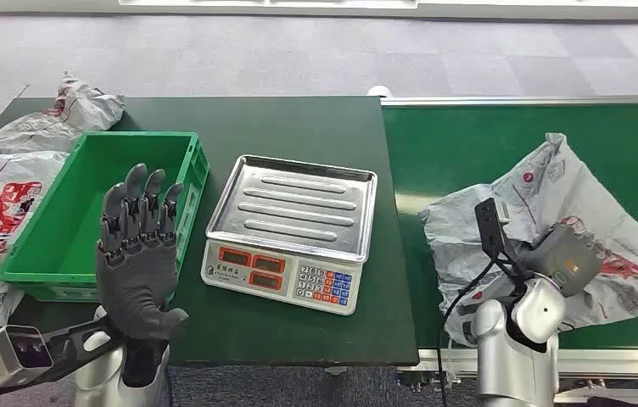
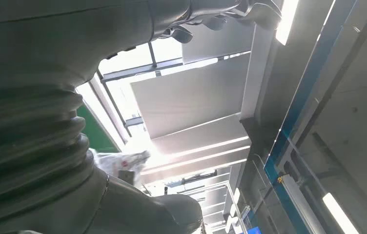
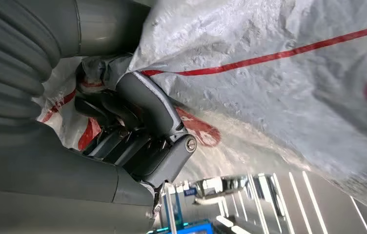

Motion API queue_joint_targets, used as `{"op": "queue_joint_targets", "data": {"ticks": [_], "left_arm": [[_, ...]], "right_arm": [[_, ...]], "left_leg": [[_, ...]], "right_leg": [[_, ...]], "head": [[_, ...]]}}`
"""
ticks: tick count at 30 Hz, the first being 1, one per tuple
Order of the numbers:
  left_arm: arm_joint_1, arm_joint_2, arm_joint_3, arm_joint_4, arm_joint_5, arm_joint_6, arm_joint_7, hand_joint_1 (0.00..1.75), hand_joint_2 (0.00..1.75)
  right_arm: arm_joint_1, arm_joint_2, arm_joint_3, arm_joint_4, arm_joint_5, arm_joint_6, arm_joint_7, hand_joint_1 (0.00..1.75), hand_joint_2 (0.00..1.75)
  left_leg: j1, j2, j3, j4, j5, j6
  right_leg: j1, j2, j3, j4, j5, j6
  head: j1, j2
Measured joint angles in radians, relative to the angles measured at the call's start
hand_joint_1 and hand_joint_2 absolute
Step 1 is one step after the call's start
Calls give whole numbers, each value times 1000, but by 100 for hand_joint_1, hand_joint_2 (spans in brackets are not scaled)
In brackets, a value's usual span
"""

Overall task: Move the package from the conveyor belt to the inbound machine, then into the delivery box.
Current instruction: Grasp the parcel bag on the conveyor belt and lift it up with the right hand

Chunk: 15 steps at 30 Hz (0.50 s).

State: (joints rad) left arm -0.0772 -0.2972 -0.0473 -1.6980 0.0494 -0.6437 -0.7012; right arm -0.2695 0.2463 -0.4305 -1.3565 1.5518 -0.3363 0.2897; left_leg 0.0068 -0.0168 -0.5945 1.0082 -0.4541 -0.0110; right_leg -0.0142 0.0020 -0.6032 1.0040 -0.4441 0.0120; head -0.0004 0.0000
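Left hand is raised at the near left, fingers straight and slightly apart, holding nothing, in front of the green delivery box. Right hand is at the near right on the conveyor belt. In the right wrist view its fingers curl into the plastic of the package, so it grips the bag.

The package is a crumpled grey mailer with red print. It lies on the belt, still right of the table. Its long axis runs roughly near-left to far-right.

Key relation: the inbound machine, a scale with a steel tray, sits left of the package at mid-table, with the box further left. The right hand is the nearer one, already on the bag, so the next carry likely goes leftward over the belt edge.

Spare mailers lie far left.
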Motion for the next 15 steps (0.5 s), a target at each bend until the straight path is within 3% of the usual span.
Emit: {"op": "queue_joint_targets", "data": {"ticks": [4, 10, 15], "left_arm": [[1, 0, 0, -4, 0, 1, 0, 0, 175], [2, 0, 0, -2, 7, 5, 0, 0, 175], [-2, 0, -8, 9, 7, 21, 0, 0, 175]], "right_arm": [[17, 11, 20, -69, 0, -24, -8, 175, 175], [59, 39, 54, -244, -8, -278, -117, 175, 175], [80, 54, 105, -378, -60, -326, -186, 175, 175]], "left_leg": [[0, 0, 0, 0, 0, 0], [0, 0, 0, 0, 0, 0], [0, 0, 0, 0, 0, 0]], "right_leg": [[-1, 0, 0, 0, 0, 0], [-1, 0, 0, 0, 0, 0], [0, 0, 0, 0, 0, 0]], "head": [[0, 0], [0, 0], [0, 0]]}}
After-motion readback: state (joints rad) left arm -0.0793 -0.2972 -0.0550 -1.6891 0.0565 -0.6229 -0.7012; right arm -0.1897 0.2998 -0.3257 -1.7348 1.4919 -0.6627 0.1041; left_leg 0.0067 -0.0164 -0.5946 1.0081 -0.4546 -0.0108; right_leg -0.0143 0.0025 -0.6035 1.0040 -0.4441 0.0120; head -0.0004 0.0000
